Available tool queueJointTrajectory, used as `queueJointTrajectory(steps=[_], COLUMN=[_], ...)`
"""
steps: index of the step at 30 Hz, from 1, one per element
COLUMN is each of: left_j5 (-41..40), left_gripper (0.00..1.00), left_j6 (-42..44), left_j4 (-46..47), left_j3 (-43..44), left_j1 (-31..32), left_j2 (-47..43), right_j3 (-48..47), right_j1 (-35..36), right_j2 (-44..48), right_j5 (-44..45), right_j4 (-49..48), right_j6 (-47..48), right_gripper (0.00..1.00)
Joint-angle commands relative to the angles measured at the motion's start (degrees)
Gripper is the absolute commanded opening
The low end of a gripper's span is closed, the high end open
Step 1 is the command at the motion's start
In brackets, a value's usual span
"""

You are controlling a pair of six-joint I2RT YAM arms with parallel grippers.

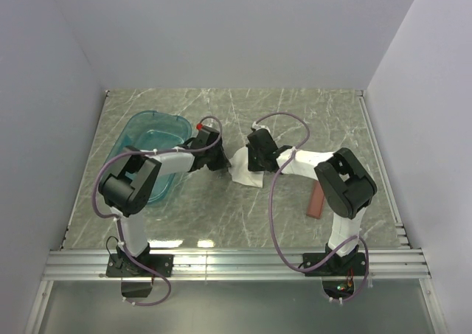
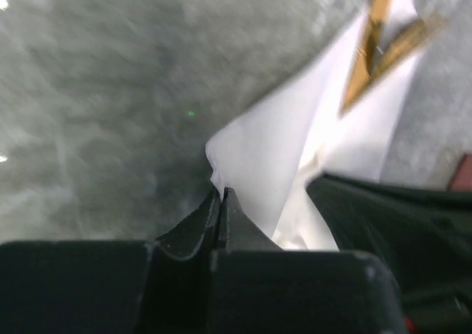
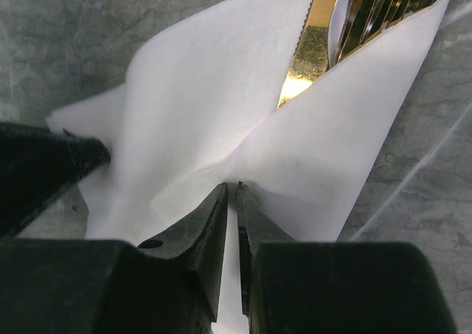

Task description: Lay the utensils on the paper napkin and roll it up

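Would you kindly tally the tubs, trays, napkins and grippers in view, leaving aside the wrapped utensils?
teal tub: 1
reddish-brown tray: 1
white napkin: 1
grippers: 2, the left gripper and the right gripper
total: 5

Grey veined marble-look tabletop (image 1: 295,120) between plain white walls (image 1: 243,32), aluminium rail (image 1: 236,264) in front.

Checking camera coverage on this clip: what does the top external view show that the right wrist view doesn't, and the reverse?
Only top external: the teal tub, the reddish-brown tray and both whole arms. Only right wrist: the utensils tucked into the fold, and the right gripper pinching the sheet's edge. Both: the paper napkin lying on the marbled table.
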State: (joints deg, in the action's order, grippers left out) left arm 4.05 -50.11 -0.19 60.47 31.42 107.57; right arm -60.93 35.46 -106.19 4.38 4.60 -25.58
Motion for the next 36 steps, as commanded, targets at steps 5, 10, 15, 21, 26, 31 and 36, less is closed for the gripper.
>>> queueJointTrajectory(steps=[5,10,15,21,26,31,36], left_j5=[7.54,8.16,7.29,5.00,3.86,3.15,2.45], left_gripper=[0.01,0.00,0.01,0.00,0.00,0.00,0.01], left_j6=[1.68,0.63,0.98,0.71,0.71,0.71,0.62], left_j4=[8.27,12.39,10.47,7.75,6.95,5.90,5.46], left_j3=[-2.37,-4.83,-3.34,-2.37,-1.85,-1.14,-0.88], left_j1=[4.17,5.58,5.49,5.58,5.50,5.50,5.58], left_j2=[-9.04,-10.45,-9.66,-8.61,-8.08,-7.46,-7.29], right_j3=[3.62,4.15,4.24,2.31,1.86,2.39,5.64], right_j1=[-0.31,-0.40,-0.92,-2.24,-3.38,-4.00,-3.21], right_j2=[-1.65,-1.04,0.46,4.41,6.52,8.89,9.34], right_j5=[-1.66,-3.15,-4.21,-5.87,-7.89,-8.78,-9.31], right_j4=[2.43,1.20,0.59,2.60,3.75,4.63,3.06], right_j6=[-2.98,-4.03,-4.39,-3.43,-2.98,-2.10,-3.24], right_gripper=[0.18,0.18,0.18,0.21,0.20,0.18,0.17])
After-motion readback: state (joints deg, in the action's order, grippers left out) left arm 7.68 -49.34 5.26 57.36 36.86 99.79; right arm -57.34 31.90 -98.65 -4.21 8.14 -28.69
